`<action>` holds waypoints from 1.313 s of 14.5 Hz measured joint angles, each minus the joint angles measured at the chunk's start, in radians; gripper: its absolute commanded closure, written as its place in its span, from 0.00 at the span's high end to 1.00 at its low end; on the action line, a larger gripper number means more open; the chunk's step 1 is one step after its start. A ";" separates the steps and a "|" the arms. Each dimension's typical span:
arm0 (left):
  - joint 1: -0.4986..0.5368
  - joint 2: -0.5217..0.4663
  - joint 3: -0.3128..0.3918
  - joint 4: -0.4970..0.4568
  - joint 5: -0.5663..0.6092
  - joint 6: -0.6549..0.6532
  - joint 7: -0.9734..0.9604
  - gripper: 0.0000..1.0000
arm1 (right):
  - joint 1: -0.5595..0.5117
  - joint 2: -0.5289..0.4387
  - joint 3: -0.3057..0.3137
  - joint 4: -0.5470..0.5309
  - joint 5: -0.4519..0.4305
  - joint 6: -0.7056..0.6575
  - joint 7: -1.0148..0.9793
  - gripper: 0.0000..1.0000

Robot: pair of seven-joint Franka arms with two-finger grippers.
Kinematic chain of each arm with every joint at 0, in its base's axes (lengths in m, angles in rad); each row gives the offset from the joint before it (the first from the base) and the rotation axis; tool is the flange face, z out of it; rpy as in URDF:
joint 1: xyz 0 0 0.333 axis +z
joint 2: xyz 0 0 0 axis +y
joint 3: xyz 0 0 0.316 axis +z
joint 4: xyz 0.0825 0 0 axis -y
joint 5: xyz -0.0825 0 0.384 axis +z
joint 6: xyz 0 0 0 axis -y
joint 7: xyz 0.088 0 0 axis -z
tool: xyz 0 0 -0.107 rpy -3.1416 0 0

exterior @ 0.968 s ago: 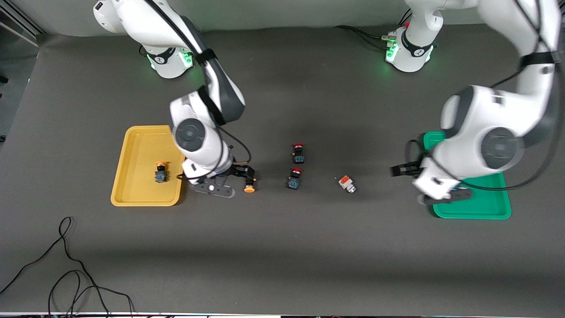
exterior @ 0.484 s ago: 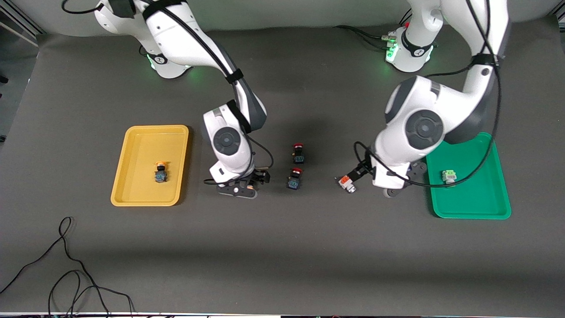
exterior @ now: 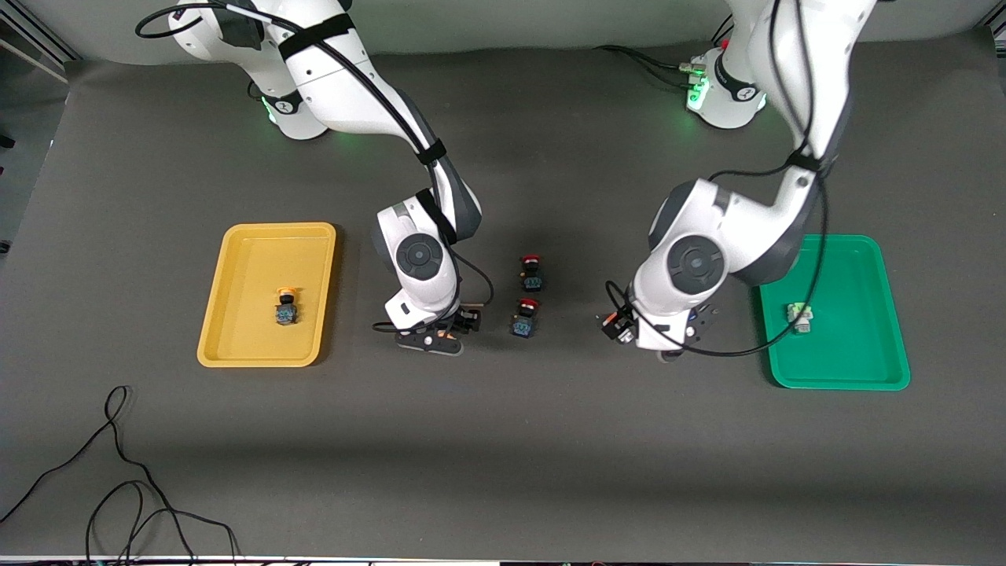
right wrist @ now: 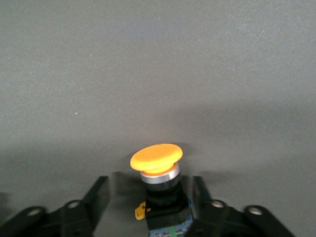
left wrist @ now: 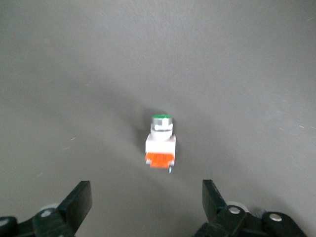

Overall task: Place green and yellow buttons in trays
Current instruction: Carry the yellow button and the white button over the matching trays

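Across the dark tabletop (exterior: 550, 472), read as a dial with twelve at the robots' bases and six at the front camera, both arms reach down toward the middle band.

The right arm's pincer (exterior: 448, 334) is low over the tabletop at about eight o'clock from centre, just beside the yellow tray (exterior: 236, 346) on that tray's three o'clock side. The left arm's pincer (exterior: 656, 334) is well above the tabletop at about four o'clock from centre, near the green tray (exterior: 849, 377) on that tray's nine o'clock side. The yellow tray lies at nine o'clock on the tabletop, and the green tray lies at three o'clock. A loose black cable (exterior: 118, 487) curls at about seven o'clock.

In the yellow tray lies one yellow-capped button (exterior: 286, 308). In the green tray lies one pale button (exterior: 801, 315).

Two red-capped buttons sit near the centre, one (exterior: 532, 273) at twelve o'clock of the other (exterior: 524, 318).

In the right wrist view the right pincer (right wrist: 150, 185) straddles a second yellow-capped button (right wrist: 157, 165). Its jaws are partly drawn in and not clamped, with a gap showing on one side.

In the left wrist view the left pincer (left wrist: 147, 190) is released, with its jaws wide apart. A white-bodied button (left wrist: 161, 143) with a green top and an orange base lies on the tabletop ahead of them, and nothing touches it.
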 measured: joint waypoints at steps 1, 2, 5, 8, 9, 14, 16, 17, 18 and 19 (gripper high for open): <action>-0.007 0.024 0.000 -0.025 0.033 0.058 -0.031 1.00 | 0.000 0.000 -0.001 0.000 0.000 0.001 0.002 0.00; -0.013 0.048 0.000 -0.045 0.067 0.106 -0.062 1.00 | 0.000 -0.001 -0.001 0.000 0.000 0.002 0.007 0.00; -0.028 0.103 0.001 -0.062 0.102 0.173 -0.099 0.65 | 0.000 -0.016 -0.008 0.003 0.001 0.003 0.015 0.00; -0.030 0.109 0.004 -0.060 0.107 0.176 -0.102 0.10 | 0.000 -0.089 -0.048 0.010 0.001 -0.095 0.015 0.00; -0.030 0.109 0.005 -0.058 0.108 0.176 -0.103 0.08 | -0.001 -0.130 -0.071 0.015 0.001 -0.157 0.010 0.00; -0.021 0.077 0.016 0.001 0.110 0.116 -0.092 0.05 | -0.005 -0.373 -0.240 0.021 0.000 -0.484 -0.165 0.00; 0.000 0.013 0.016 0.082 0.105 -0.053 -0.022 0.02 | -0.007 -0.436 -0.339 0.016 0.000 -0.585 -0.317 0.00; 0.012 -0.027 0.017 0.121 0.091 -0.141 0.048 0.02 | -0.009 -0.454 -0.391 0.010 0.000 -0.619 -0.399 0.00; 0.028 -0.069 0.018 0.147 0.072 -0.217 0.136 0.02 | -0.011 -0.464 -0.441 0.000 0.000 -0.639 -0.476 0.00; 0.053 -0.111 0.021 0.158 0.057 -0.288 0.230 0.02 | -0.014 -0.468 -0.486 -0.017 0.000 -0.647 -0.546 0.00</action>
